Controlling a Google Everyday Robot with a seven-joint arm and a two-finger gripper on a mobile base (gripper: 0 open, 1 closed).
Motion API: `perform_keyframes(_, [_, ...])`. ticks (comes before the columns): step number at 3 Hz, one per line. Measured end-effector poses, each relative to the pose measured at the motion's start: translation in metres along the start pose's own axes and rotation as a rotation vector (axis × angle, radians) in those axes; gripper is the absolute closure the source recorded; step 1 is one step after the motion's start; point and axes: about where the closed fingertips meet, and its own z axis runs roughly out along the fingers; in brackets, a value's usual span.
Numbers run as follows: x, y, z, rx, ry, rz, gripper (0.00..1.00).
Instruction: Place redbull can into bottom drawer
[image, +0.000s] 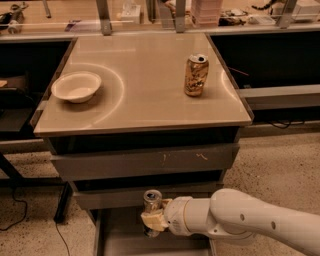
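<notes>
The arm (250, 222) reaches in level from the right, its pincer (152, 220) gripping the upright redbull can (152, 199) over the bottom drawer (122, 243).

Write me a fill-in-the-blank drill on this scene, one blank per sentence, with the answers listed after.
The gripper is shut on the redbull can, holding it ____. Under it, the bottom drawer is pulled ____. On the table, the white bowl lies to the ____ of the gold-brown can in the camera view.
Missing words: upright; open; left.
</notes>
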Motion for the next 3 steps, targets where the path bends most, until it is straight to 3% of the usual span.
perform_keyframes(1, [0.025,-0.019,0.037,-0.032,-0.014,0.032,1.00])
perform_keyframes(2, [0.025,-0.019,0.037,-0.032,-0.014,0.032,1.00])
perform_keyframes(3, [0.043,-0.022,0.058,-0.044,-0.035,0.071,1.00])
